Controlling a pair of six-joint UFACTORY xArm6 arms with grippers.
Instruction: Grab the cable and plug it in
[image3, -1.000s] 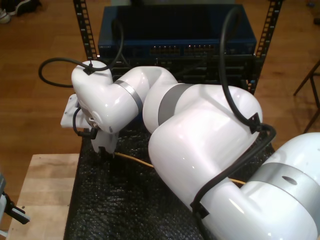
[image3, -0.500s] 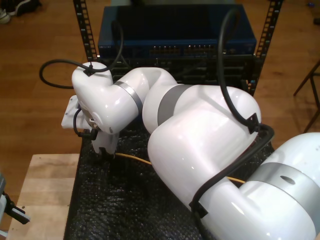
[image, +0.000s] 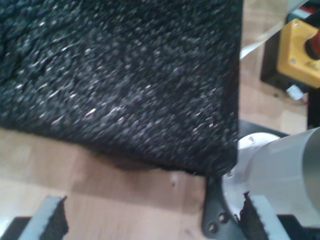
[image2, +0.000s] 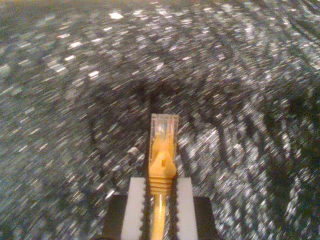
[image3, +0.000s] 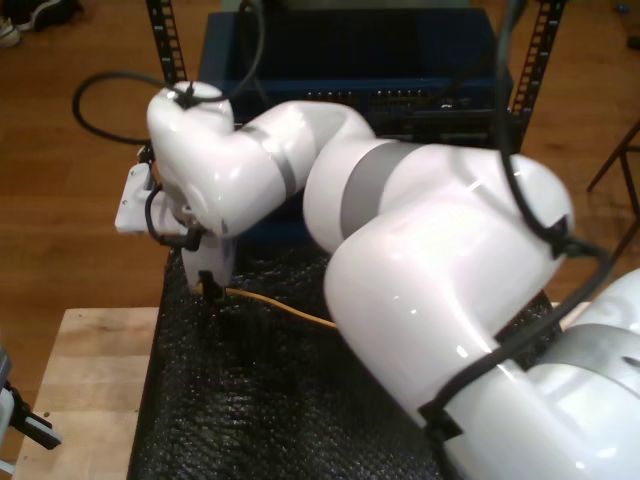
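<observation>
The yellow-orange cable (image2: 162, 165) is pinched between the grey pads (image2: 136, 200) of my second gripper (image2: 161, 182). Its clear plug (image2: 164, 127) sticks out past the fingertips, just above the black mat (image2: 75, 75). In the exterior view my second gripper (image3: 208, 288) points down at the mat's left part, and the cable (image3: 285, 310) trails off to the right under the big white arm. My first gripper (image: 152, 215) is open with nothing between its padded fingers (image: 50, 220). It hovers over the wooden tabletop near a corner of the mat (image: 125, 75).
A metal rack with a blue network switch (image3: 350, 60) and its row of ports (image3: 400, 97) stands behind the mat. A yellow button box (image: 300, 50) and a white arm base (image: 280, 160) lie beyond the mat's corner. The wooden table (image3: 90, 370) borders the mat.
The second arm has risen and swung a little toward the rack, lifting the gripper and the held cable end slightly off the mat. The grip on the cable has tightened.
</observation>
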